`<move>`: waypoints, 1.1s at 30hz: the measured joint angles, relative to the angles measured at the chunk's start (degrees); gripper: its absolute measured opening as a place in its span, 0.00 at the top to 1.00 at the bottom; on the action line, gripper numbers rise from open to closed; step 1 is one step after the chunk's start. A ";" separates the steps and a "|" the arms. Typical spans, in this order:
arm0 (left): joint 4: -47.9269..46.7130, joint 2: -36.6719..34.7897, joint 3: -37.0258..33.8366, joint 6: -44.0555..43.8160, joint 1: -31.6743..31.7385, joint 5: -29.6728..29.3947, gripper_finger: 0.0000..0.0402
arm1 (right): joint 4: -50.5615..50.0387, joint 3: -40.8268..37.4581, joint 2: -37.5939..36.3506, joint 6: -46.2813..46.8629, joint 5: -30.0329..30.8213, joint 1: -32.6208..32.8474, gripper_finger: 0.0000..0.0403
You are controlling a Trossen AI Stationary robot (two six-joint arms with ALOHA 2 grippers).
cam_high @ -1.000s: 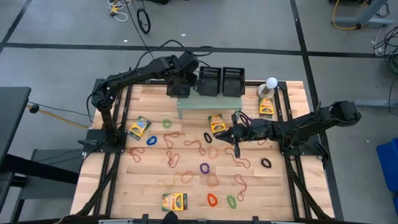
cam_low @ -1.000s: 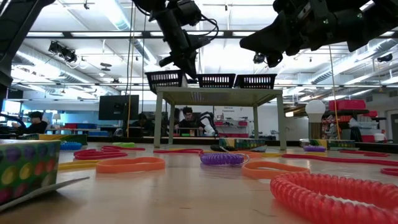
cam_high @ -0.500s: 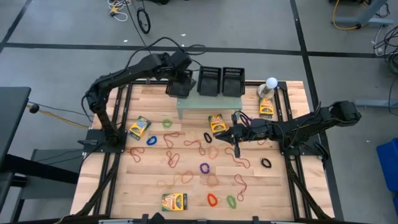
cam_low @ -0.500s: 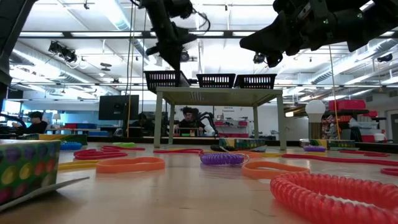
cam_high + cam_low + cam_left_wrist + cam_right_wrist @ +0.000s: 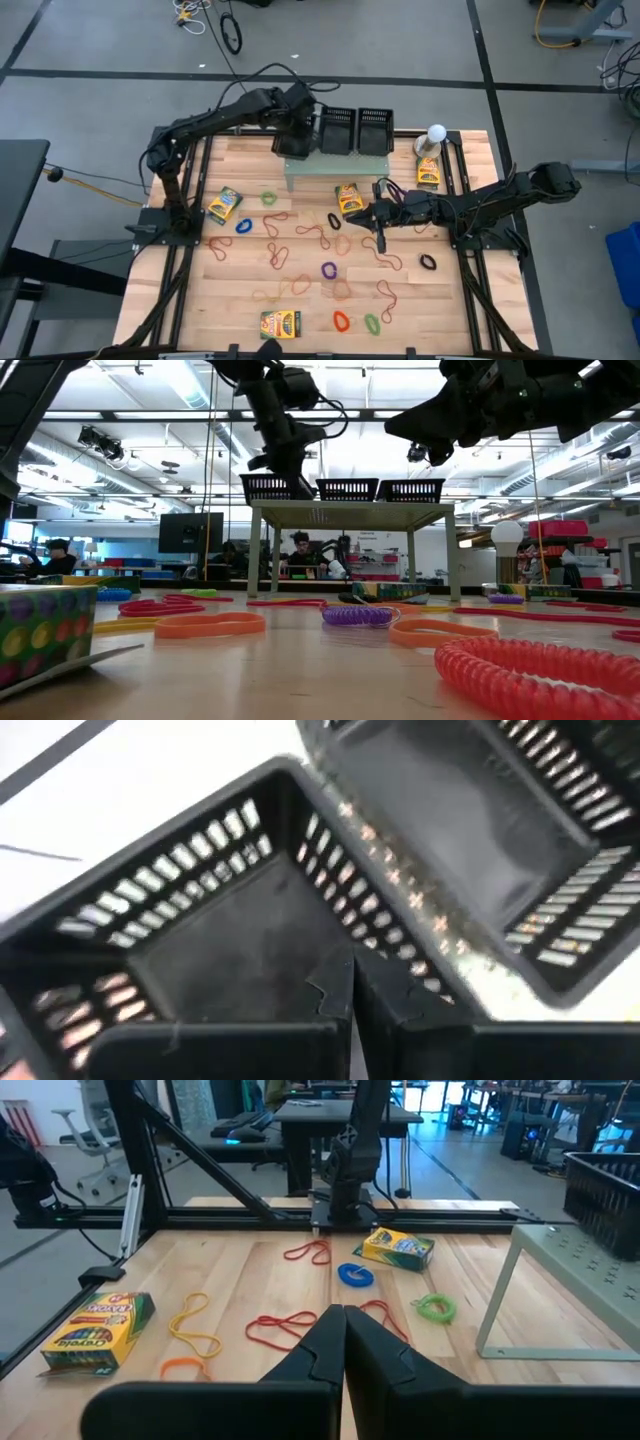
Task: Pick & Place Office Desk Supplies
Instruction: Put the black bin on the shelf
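Rubber bands in several colours lie scattered on the wooden table (image 5: 310,300), among them a purple one (image 5: 328,269) and a blue one (image 5: 355,1273). Printed cardboard boxes lie flat at the left (image 5: 224,204), the middle (image 5: 349,199), the far right (image 5: 429,172) and the near edge (image 5: 281,323). My left gripper (image 5: 298,135) is shut with nothing in it, and hangs over the leftmost black basket (image 5: 230,920) on the pale green stand (image 5: 335,165). My right gripper (image 5: 353,214) is shut with nothing in it, and hovers level above the table's middle, pointing toward the left edge.
Two more black baskets (image 5: 337,130) (image 5: 375,130) stand on the stand's top. A white ball-topped object (image 5: 436,133) is at the far right. Black frame rails run along both table sides. People sit in the room beyond the table in the low view.
My left gripper swung up and toward the table's left, then came back down over the leftmost basket, ending close to where it started and still shut.
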 joint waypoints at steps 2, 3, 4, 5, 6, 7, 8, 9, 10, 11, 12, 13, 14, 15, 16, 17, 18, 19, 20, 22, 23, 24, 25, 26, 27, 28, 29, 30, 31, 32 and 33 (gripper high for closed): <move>1.23 0.00 0.00 0.13 -0.09 0.75 0.98 | -0.01 0.00 0.00 0.02 0.00 0.00 0.97; 1.93 0.00 0.00 0.07 -0.11 1.40 0.98 | -0.01 0.00 0.00 0.02 0.00 0.00 0.97; 2.60 0.00 0.00 0.05 -0.11 2.06 0.98 | -0.02 0.00 0.00 0.02 0.00 0.00 0.97; 3.10 0.00 0.00 0.05 -0.11 2.53 0.98 | -0.03 0.00 0.00 0.02 0.00 0.00 0.97; 3.48 0.00 0.00 0.07 -0.11 2.54 0.98 | -0.03 0.00 0.00 0.02 0.00 0.00 0.97; 4.07 0.00 0.00 0.04 -0.11 2.56 0.98 | -0.03 0.00 0.00 0.02 0.00 0.00 0.97; 4.79 0.00 0.00 0.00 -0.11 2.56 0.98 | -0.05 0.00 0.00 0.04 0.00 0.00 0.97; 5.47 0.00 0.00 0.03 -0.09 2.56 0.98 | -0.04 0.00 0.00 0.04 0.00 0.00 0.97; 5.86 0.00 0.00 0.02 -0.01 2.52 0.98 | -0.05 0.00 0.00 0.06 0.00 0.00 0.97; 6.05 0.00 0.00 0.00 0.06 2.39 0.98 | -0.05 0.00 0.00 0.11 0.00 0.00 0.97; 6.20 0.00 0.00 0.06 0.27 2.36 0.98 | -0.05 0.00 0.00 0.12 0.00 0.00 0.97; 6.25 -0.01 0.00 0.44 0.44 2.37 0.98 | -0.05 0.00 0.00 0.13 0.00 0.00 0.97; 6.26 -0.06 0.00 0.92 0.70 2.26 0.98 | -0.05 0.00 0.00 0.16 0.00 0.00 0.97; 6.38 -0.12 0.00 1.61 0.73 1.97 0.98 | -0.05 0.00 0.00 0.65 0.01 0.04 0.97; 6.50 -0.30 0.00 2.52 0.80 1.49 0.98 | -0.08 0.00 0.00 1.22 0.00 0.04 0.97; 6.46 -0.69 0.00 3.94 1.05 0.86 0.98 | -0.24 0.04 0.00 2.17 0.00 0.04 0.97; 6.69 -1.09 0.00 5.61 1.03 -0.09 0.98 | -1.42 0.47 0.00 2.88 0.10 0.04 0.97; 7.39 -1.71 0.00 7.17 0.81 -1.00 0.98 | -3.08 1.13 0.00 3.58 0.58 0.04 0.97; 8.02 -2.42 0.00 8.76 0.68 -1.35 0.98 | -5.25 2.00 0.00 3.94 1.81 0.05 0.97; 8.56 -3.48 0.00 12.10 -0.02 -1.04 0.98 | -10.81 4.21 0.00 5.17 4.88 0.15 0.97; 8.71 -3.90 0.00 13.64 -0.26 -0.07 0.98 | -13.66 5.31 0.00 6.00 6.50 0.15 0.97; 8.47 -4.29 0.00 15.05 -0.42 1.32 0.98 | -16.29 6.43 0.00 6.43 8.00 0.15 0.97; 8.10 -4.63 0.00 16.23 -0.55 2.73 0.98 | -18.56 7.56 0.00 6.60 9.27 0.12 0.97; 7.59 -5.06 0.00 17.35 -0.58 4.10 0.98 | -20.51 8.82 0.02 6.62 10.36 0.10 0.97; 6.70 -5.35 0.00 18.28 -0.47 5.12 0.98 | -22.77 10.48 0.02 6.70 11.45 -0.09 0.97; 5.94 -5.48 0.00 19.14 -0.29 5.38 0.98 | -25.25 12.33 0.02 6.75 12.28 -0.39 0.97; 5.00 -5.51 0.02 20.21 0.09 5.44 0.98 | -28.20 14.35 0.02 6.75 12.61 -0.71 0.97; 3.64 -5.44 0.02 20.99 0.65 5.43 0.98 | -31.49 16.48 0.02 6.75 13.06 -0.98 0.97; 2.52 -5.21 -0.01 21.72 1.39 5.46 0.98 | -34.59 18.36 0.02 6.69 13.54 -1.33 0.97; 2.36 -4.83 -0.04 22.37 2.01 5.57 0.98 | -37.37 20.15 0.02 6.47 14.07 -1.77 0.97; 2.85 -4.59 -0.04 22.98 2.69 5.91 0.98 | -39.89 21.84 0.02 6.14 14.57 -2.26 0.97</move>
